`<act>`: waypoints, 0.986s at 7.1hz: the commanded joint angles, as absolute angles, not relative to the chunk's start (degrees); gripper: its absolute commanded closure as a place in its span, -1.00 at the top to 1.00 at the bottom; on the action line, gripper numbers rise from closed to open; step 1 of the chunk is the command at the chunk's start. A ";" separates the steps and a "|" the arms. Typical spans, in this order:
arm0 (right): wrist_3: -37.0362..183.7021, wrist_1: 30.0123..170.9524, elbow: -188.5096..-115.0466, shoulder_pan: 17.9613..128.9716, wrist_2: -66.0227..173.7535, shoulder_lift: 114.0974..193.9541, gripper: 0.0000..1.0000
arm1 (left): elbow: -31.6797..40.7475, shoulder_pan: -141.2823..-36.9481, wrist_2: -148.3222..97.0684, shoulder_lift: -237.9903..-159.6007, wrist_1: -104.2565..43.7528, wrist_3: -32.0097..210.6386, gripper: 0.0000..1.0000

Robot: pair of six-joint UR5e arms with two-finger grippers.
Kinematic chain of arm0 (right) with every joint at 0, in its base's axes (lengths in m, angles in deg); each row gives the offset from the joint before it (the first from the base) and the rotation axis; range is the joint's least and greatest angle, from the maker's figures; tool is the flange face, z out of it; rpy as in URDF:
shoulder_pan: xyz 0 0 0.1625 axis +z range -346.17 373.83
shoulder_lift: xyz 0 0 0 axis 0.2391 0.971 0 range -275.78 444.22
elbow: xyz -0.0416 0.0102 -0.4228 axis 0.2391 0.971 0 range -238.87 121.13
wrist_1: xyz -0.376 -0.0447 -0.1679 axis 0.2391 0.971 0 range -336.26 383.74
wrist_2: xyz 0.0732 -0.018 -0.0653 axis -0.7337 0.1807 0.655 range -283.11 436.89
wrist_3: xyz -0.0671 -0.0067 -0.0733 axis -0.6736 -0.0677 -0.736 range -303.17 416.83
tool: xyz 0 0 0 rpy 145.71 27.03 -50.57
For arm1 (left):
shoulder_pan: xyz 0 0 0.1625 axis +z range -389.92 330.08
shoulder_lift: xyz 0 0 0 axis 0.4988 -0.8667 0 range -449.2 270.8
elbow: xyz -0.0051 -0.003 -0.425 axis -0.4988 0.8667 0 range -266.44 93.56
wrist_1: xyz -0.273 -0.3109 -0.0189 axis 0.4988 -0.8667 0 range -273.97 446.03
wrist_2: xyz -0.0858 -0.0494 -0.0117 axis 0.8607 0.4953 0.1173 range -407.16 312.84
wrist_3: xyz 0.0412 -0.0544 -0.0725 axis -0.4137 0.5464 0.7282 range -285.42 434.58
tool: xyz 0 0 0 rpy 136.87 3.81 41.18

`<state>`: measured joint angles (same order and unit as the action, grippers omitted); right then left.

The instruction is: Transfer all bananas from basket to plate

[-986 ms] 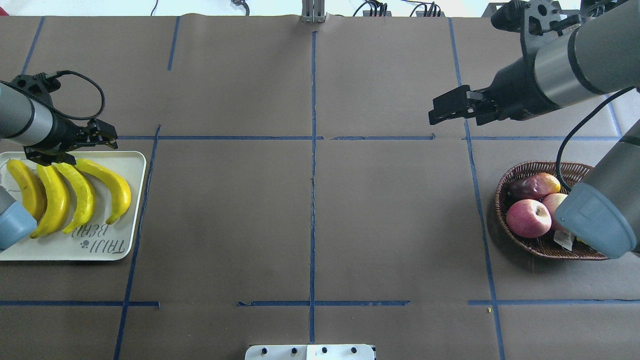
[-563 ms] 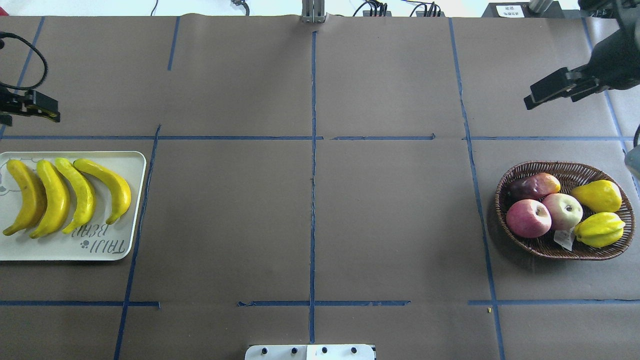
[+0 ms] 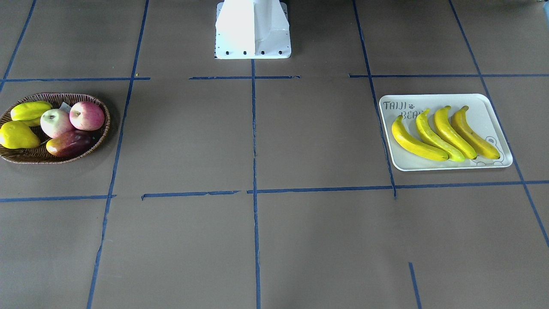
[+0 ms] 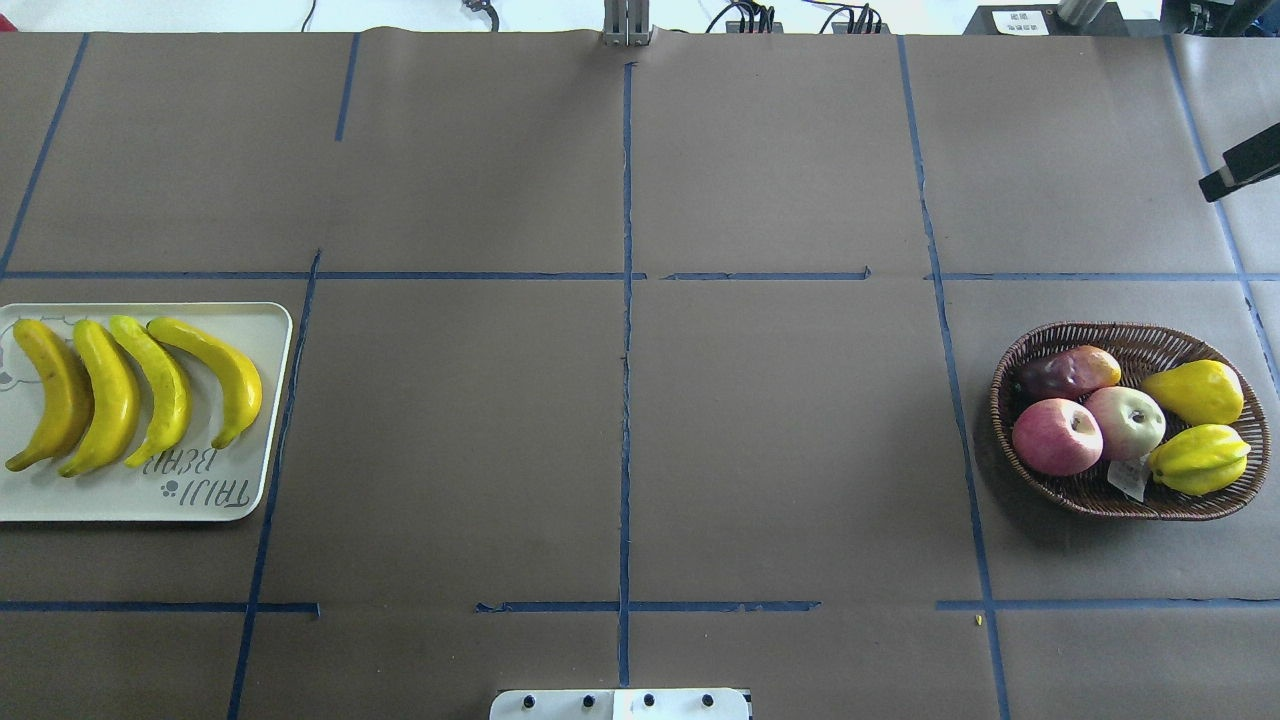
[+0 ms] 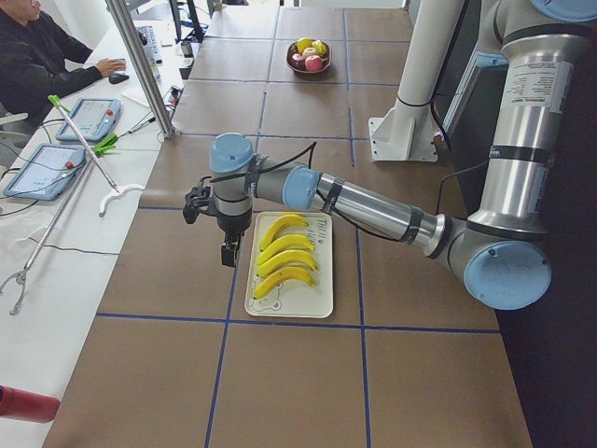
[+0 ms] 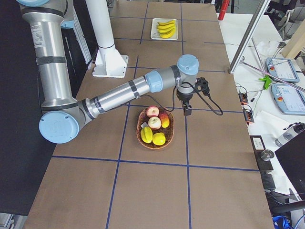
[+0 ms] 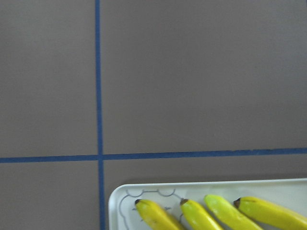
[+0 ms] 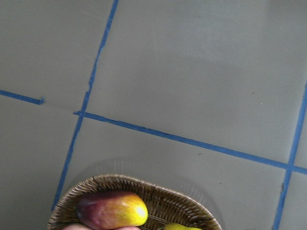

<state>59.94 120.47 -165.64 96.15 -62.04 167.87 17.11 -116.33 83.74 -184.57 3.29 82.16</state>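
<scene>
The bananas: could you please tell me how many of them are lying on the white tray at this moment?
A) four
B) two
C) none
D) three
A: the overhead view shows four bananas lying side by side on the plate, and none shows in the basket.

Four bananas [image 4: 115, 395] lie side by side on the plate [image 4: 100, 495], far from the basket [image 4: 1120, 330].
</scene>
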 commanded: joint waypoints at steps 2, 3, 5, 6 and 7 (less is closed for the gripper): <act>55.87 119.80 -158.46 99.18 -61.12 168.25 1.00 | 9.05 -120.61 85.90 -182.73 5.70 65.77 1.00; 55.69 119.97 -157.84 99.09 -59.19 168.33 1.00 | 7.36 -120.80 89.82 -180.45 5.17 63.62 1.00; 56.48 120.15 -156.27 99.18 -59.08 168.68 1.00 | 7.87 -121.15 91.97 -178.15 4.55 64.12 1.00; 56.39 120.41 -155.82 99.70 -59.69 168.77 1.00 | 7.17 -121.06 91.97 -177.28 4.47 64.04 1.00; 56.39 120.68 -155.38 100.31 -61.17 169.20 1.00 | 7.69 -121.15 92.06 -177.18 4.55 64.12 1.00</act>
